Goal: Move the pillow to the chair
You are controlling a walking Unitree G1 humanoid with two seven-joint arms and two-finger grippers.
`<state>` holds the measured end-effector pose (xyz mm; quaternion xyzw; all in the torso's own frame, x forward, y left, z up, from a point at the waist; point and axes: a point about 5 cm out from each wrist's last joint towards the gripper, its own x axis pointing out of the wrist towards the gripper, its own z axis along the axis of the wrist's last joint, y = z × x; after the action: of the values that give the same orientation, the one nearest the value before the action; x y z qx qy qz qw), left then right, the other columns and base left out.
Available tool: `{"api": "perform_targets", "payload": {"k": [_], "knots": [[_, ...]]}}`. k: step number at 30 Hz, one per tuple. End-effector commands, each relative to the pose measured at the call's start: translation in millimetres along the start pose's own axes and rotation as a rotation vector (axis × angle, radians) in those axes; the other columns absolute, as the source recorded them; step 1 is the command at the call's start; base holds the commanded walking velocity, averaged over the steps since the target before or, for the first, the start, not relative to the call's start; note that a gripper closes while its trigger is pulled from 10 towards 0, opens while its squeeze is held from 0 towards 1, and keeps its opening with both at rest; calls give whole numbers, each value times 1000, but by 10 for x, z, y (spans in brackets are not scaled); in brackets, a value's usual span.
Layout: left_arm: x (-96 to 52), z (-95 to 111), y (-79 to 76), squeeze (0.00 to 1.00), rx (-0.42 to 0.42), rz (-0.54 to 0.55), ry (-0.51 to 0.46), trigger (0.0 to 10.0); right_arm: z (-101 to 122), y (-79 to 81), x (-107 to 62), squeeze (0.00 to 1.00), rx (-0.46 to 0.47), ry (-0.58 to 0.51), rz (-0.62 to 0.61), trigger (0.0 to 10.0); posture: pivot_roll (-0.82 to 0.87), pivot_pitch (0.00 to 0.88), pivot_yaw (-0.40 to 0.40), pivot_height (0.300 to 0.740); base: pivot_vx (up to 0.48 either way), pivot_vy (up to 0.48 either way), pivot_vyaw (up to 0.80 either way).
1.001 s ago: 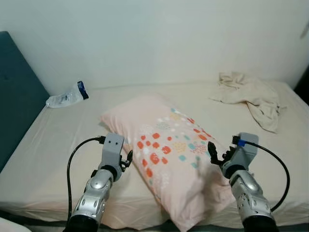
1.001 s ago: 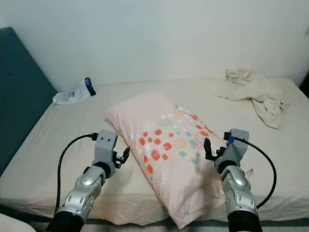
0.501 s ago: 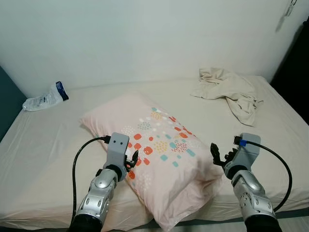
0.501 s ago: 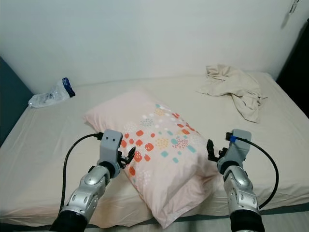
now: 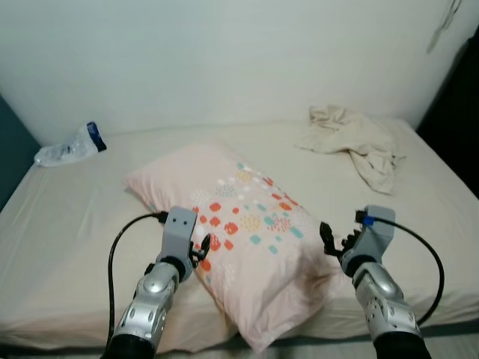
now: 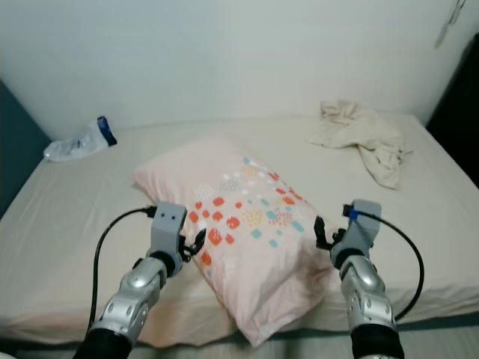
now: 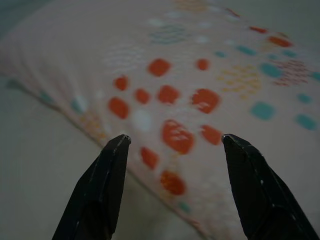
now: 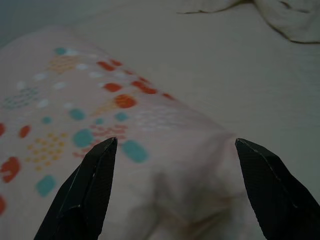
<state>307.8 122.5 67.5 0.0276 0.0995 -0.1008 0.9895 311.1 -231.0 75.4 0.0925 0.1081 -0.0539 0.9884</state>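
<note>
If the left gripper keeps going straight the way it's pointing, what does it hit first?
Most likely the pillow. The left gripper has its jaws open and aimed at the pillow's side with the orange dots, well above the bed sheet. Nothing lies between them, though the remaining gap is hard to judge.

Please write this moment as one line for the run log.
stage: reaching | left hand: open, at pillow left side | right hand: open, at right side | pillow: on bed, not lifted

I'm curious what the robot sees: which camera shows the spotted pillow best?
The left eye view: the whole pillow lies on the bed between the left gripper and right gripper. The right eye view matches it. The wrist views show dim close-up patches.
</note>
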Motion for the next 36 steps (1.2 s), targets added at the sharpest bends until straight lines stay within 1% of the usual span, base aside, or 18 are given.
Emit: {"api": "perform_targets", "payload": {"k": [1,8,14,18,23,24,26,32,36], "knots": [[-6,-38,23,0,4,4,21,10000,-43,-5,-9,0,4,19,-8,10000,-124,122,93,740,0,0,0],[-10,-37,28,0,4,5,21,10000,-49,5,-9,0,12,25,-8,10000,-122,123,93,740,0,0,0],[-12,-29,34,0,2,8,17,10000,-32,74,8,0,10,28,32,10000,-119,124,92,715,0,0,0],[5,18,57,0,1,19,-5,10000,40,168,19,0,16,-9,94,10000,-121,125,93,690,0,0,0],[23,44,78,0,-2,24,-9,10000,126,288,15,0,20,-49,174,10000,-122,126,94,665,0,0,0],[23,44,78,0,-2,24,-9,10000,126,288,15,0,20,-49,174,10000,-122,126,94,665,0,0,0],[29,55,87,0,-3,26,-12,10000,154,352,9,0,23,-65,223,10000,-121,128,95,650,0,0,0],[34,60,89,0,-15,24,-12,10000,159,377,29,0,48,-66,236,10000,-120,131,98,615,0,0,0],[47,79,101,0,-22,31,-18,10000,181,375,60,0,66,-78,228,10000,-118,132,97,601,0,0,0]]}}
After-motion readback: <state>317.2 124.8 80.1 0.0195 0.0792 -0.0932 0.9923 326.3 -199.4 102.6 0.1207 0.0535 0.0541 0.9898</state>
